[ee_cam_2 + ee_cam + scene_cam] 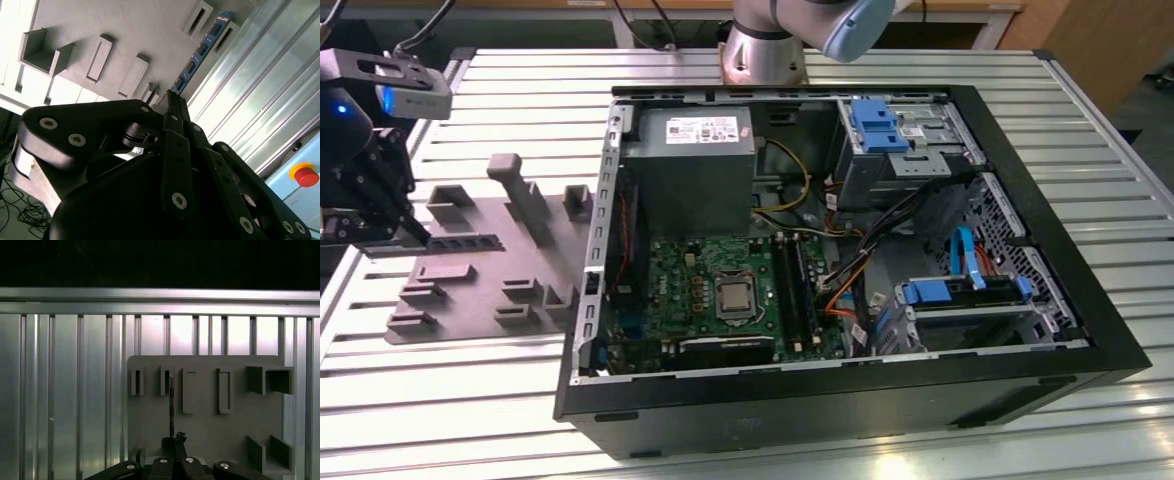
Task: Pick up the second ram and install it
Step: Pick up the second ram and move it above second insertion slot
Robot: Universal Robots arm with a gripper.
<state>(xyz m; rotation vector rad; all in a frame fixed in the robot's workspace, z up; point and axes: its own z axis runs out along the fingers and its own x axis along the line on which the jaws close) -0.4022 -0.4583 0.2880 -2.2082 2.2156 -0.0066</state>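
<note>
At the exterior view's left, the gripper appears pinched shut on the near end of the second ram, which is held on edge above the grey fixture, beside the open computer case. Light, stiff and likely fragile, the strip is best held by its bare edges, clear of chips and contacts.

Even overhead light falls on the ribbed metal desk in the exterior view, with white glare along its slats; the open computer case is dim inside. In both wrist views the slats shine hard and the black hand lies in shadow. In the second wrist view the second ram is lit blue.
</note>
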